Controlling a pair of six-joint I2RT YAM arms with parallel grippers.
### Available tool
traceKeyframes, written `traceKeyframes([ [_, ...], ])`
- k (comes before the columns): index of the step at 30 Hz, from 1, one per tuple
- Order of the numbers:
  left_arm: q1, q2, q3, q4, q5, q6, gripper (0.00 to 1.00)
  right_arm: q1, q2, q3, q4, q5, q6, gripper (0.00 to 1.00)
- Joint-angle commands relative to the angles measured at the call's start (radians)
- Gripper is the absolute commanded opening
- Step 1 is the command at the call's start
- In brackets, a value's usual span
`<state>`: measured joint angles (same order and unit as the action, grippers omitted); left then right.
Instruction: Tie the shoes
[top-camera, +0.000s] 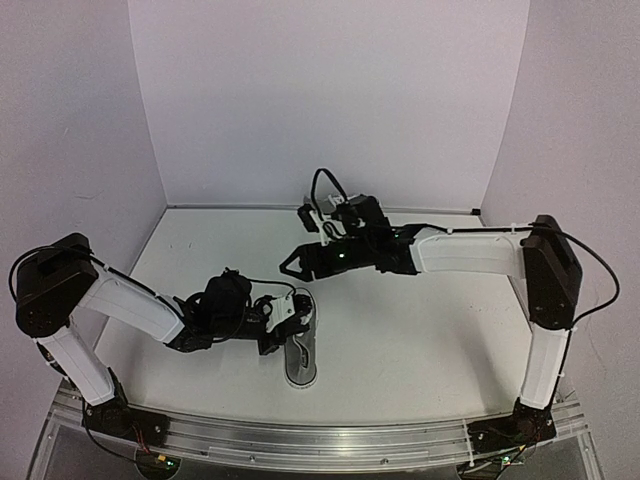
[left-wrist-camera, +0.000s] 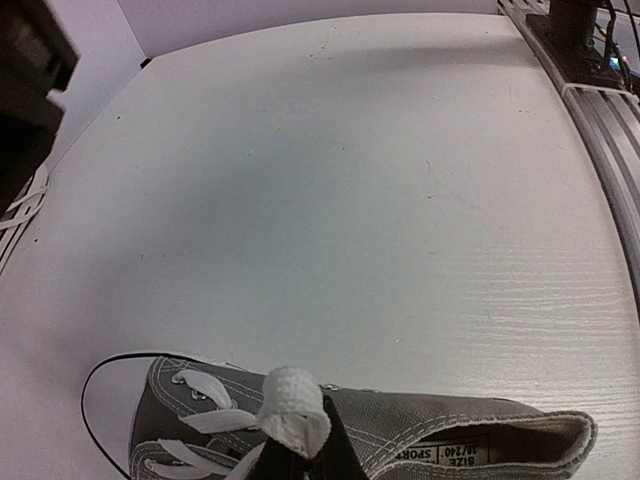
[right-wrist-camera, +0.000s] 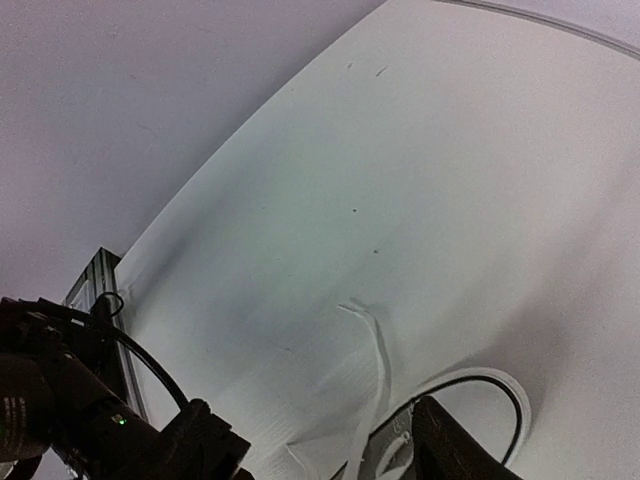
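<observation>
White flat lace (left-wrist-camera: 293, 420), likely limp and slippery, is pinched in your left pincer (left-wrist-camera: 305, 457) above the grey canvas sneaker (left-wrist-camera: 430, 430); right pincer (top-camera: 288, 266) spread. Grip near eyelets (left-wrist-camera: 183, 379).

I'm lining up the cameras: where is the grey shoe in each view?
Top external: shoe low centre.
Left wrist: shoe along the bottom edge, lace pinched by the left gripper.
Right wrist: only its toe cap, bottom right.
Shared landmark: the table's near-edge rail.
</observation>
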<state>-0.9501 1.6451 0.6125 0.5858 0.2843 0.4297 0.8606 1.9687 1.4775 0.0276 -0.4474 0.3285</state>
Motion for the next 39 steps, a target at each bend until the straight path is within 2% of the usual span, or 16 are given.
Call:
traceKeyframes([
  [1, -0.005, -0.008, 0.000, 0.032, -0.002, 0.009, 0.00, -0.044, -0.204, -0.131, 0.016, -0.021, 0.013, 0.64],
  [7, -0.005, -0.009, 0.000, 0.030, -0.020, 0.009, 0.00, -0.050, -0.334, -0.379, 0.094, -0.095, 0.081, 0.61],
  [13, -0.006, -0.002, 0.005, 0.044, -0.017, 0.004, 0.00, -0.014, -0.340, -0.514, 0.250, -0.163, 0.165, 0.52],
  [20, -0.006, -0.001, 0.011, 0.042, -0.010, 0.001, 0.00, 0.027, -0.284, -0.486, 0.270, -0.147, 0.152, 0.52],
  [31, -0.005, 0.005, 0.015, 0.055, -0.006, -0.009, 0.00, 0.045, -0.179, -0.441, 0.273, -0.151, 0.153, 0.42],
  [37, -0.005, 0.014, 0.023, 0.053, -0.005, -0.009, 0.00, 0.051, -0.158, -0.418, 0.275, -0.156, 0.148, 0.30],
  [39, -0.005, 0.017, 0.027, 0.048, -0.004, -0.006, 0.00, 0.052, -0.153, -0.412, 0.275, -0.160, 0.146, 0.23],
])
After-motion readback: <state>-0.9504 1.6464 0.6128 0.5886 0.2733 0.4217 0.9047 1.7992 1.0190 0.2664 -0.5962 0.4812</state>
